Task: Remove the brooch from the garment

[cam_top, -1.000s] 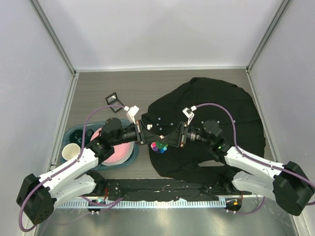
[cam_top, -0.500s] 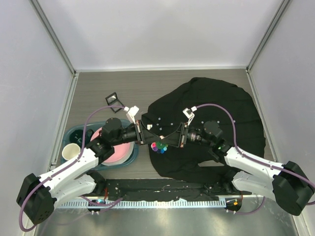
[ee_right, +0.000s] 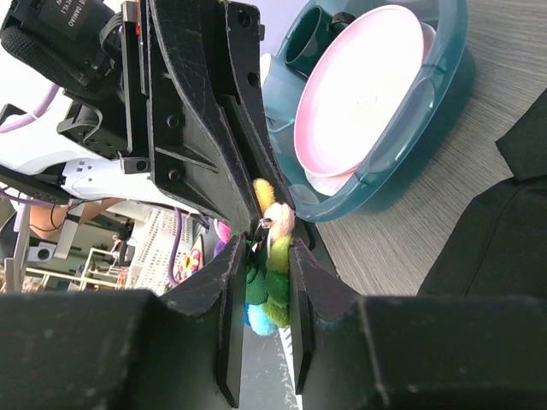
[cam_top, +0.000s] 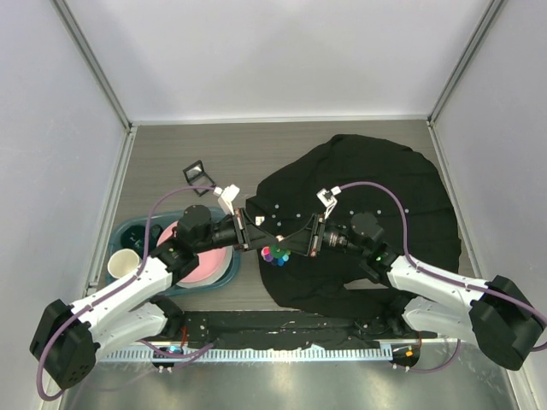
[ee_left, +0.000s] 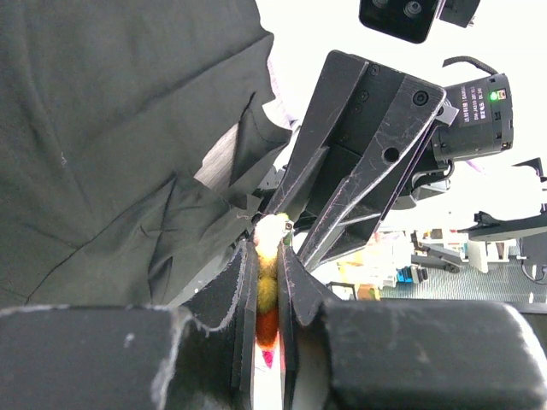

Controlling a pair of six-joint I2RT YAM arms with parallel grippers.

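The brooch (cam_top: 275, 254), a small fuzzy flower with coloured petals, hangs between my two grippers over the left edge of the black garment (cam_top: 376, 184). My left gripper (cam_top: 266, 244) is shut on its yellow and red petals (ee_left: 267, 286). My right gripper (cam_top: 291, 246) is shut on its green and blue petals (ee_right: 275, 260). The fingertips of the two grippers meet nose to nose. The garment also shows in the left wrist view (ee_left: 111, 128) and in the right wrist view (ee_right: 504, 239). I cannot tell whether the pin is still in the cloth.
A teal tub (cam_top: 137, 231) at the left holds a pink plate (cam_top: 205, 266) and a white cup (cam_top: 122, 264); it also shows in the right wrist view (ee_right: 427, 102). A small black frame (cam_top: 199, 175) lies behind it. A black strip (cam_top: 282, 329) runs along the near edge.
Both grippers have stayed in place with the brooch held between them. The right gripper has closed a little further.
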